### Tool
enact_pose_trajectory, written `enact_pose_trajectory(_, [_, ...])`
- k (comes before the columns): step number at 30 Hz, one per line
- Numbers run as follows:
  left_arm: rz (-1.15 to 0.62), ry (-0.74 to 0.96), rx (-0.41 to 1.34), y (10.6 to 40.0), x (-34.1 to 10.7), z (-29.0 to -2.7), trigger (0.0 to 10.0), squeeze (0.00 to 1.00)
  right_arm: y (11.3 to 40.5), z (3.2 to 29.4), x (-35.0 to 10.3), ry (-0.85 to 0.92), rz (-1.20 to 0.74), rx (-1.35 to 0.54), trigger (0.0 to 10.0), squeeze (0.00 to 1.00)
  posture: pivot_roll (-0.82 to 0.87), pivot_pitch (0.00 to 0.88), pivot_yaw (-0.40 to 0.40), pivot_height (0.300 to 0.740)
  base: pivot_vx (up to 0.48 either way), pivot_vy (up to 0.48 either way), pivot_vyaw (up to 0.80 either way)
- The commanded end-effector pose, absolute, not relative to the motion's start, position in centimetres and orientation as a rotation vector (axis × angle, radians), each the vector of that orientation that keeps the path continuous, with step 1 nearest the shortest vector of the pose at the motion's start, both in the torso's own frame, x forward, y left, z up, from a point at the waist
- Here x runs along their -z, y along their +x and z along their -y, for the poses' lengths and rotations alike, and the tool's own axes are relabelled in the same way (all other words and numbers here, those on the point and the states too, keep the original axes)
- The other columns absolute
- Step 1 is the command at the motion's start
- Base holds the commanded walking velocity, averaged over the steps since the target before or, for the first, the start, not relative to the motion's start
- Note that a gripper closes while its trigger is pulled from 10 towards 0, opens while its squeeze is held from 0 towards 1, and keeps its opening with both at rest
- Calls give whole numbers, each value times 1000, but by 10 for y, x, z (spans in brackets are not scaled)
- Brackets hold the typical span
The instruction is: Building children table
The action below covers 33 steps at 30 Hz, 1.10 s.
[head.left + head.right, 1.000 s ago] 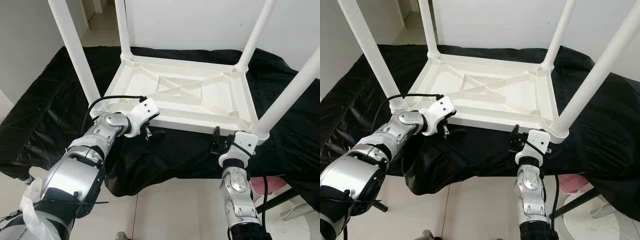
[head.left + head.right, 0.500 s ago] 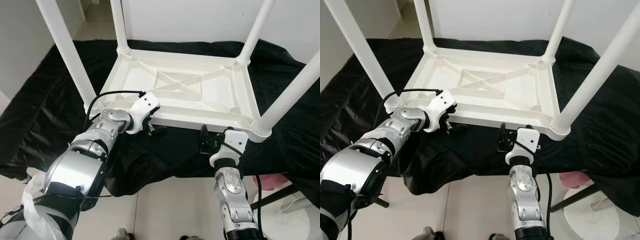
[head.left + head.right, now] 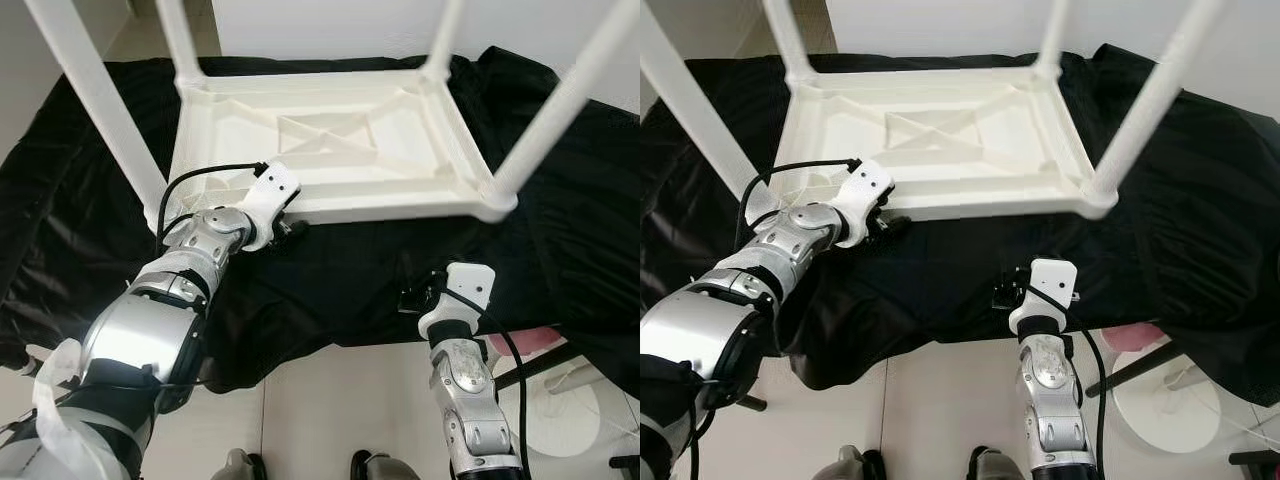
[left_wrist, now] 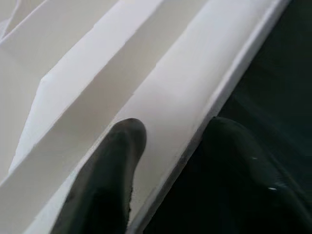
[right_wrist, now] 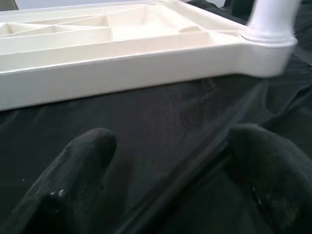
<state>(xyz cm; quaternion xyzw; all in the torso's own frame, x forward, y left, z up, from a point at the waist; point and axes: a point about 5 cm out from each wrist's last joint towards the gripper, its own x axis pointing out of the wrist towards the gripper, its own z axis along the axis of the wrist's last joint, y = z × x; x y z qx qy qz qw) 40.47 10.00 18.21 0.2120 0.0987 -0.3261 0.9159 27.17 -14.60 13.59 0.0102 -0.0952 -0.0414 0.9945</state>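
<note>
White table [image 3: 330, 150] lies upside down on a black cloth [image 3: 330, 290], legs up. Left gripper [image 4: 170, 146] pinches its rim at 7 o'clock to hold it. Right gripper [image 5: 170, 161] waits at 5 o'clock, wide open, holding nothing.

I am finding no readable text, label, brand, number or sign anywhere in these views.
</note>
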Motion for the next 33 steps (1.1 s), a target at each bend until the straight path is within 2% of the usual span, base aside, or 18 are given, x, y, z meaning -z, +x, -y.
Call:
enact_pose_trajectory(1, [-244,410,506,405,-166,-114,0,0,272,145,-132,18,170,78,10000,0,-124,167,34,740,0,0,0])
enact_pose_trajectory(5, [-230,420,533,403,-165,-107,157,0,274,145,-133,18,165,77,10000,0,-118,162,33,740,0,0,0])
enact_pose_trajectory(6, [-223,419,560,401,-163,-101,902,0,275,145,-134,18,163,77,10000,0,-111,160,34,740,0,0,0])
enact_pose_trajectory(9, [-219,409,592,399,-160,-95,471,0,275,145,-133,19,161,77,10000,0,-106,160,35,740,0,0,0])
enact_pose_trajectory(10, [-211,401,637,396,-157,-86,706,0,276,145,-133,20,162,76,10000,0,-98,159,36,740,0,0,0])
enact_pose_trajectory(11, [-192,387,700,391,-154,-75,1765,0,277,145,-133,22,161,78,10000,0,-90,157,38,740,0,0,0])
enact_pose_trajectory(14, [-178,364,748,388,-153,-66,1922,0,279,144,-133,24,161,78,10000,0,-86,157,38,740,0,0,0])
enact_pose_trajectory(15, [-154,347,799,383,-152,-57,3882,0,280,144,-133,25,161,79,10000,0,-78,155,39,740,0,0,0])
enact_pose_trajectory(16, [-154,347,799,383,-152,-57,3882,0,280,144,-133,25,161,79,10000,0,-78,155,39,740,0,0,0])
enact_pose_trajectory(17, [-125,318,858,378,-151,-47,10000,0,281,144,-132,27,159,80,10000,0,-70,155,40,740,0,0,0])
enact_pose_trajectory(20, [-106,300,893,375,-151,-41,10000,0,282,144,-132,28,158,80,10000,0,-70,155,40,740,0,0,0])
enact_pose_trajectory(22, [-63,272,1037,360,-148,-25,10000,0,285,143,-131,31,155,79,10000,0,-51,150,38,740,0,0,0])
enact_pose_trajectory(23, [-46,224,1086,354,-150,-20,10000,200,287,142,-131,33,154,77,10000,0,-24,144,34,740,0,0,0])
enact_pose_trajectory(24, [-34,188,1115,350,-152,-17,10000,1000,288,142,-130,34,153,76,10000,0,-24,144,34,740,0,0,0])
enact_pose_trajectory(30, [22,156,1123,345,-160,-24,10000,1000,295,141,-131,35,153,69,10000,0,6,135,24,740,0,0,0])
enact_pose_trajectory(31, [47,156,1116,344,-163,-30,10000,702,298,141,-132,35,155,66,10000,0,15,131,22,740,0,0,0])
enact_pose_trajectory(32, [47,156,1116,344,-163,-30,10000,702,298,141,-132,35,155,66,10000,0,15,131,22,740,0,0,0])
enact_pose_trajectory(33, [85,136,1081,342,-168,-42,10000,0,303,142,-133,30,161,66,10000,0,27,124,16,740,0,0,0])
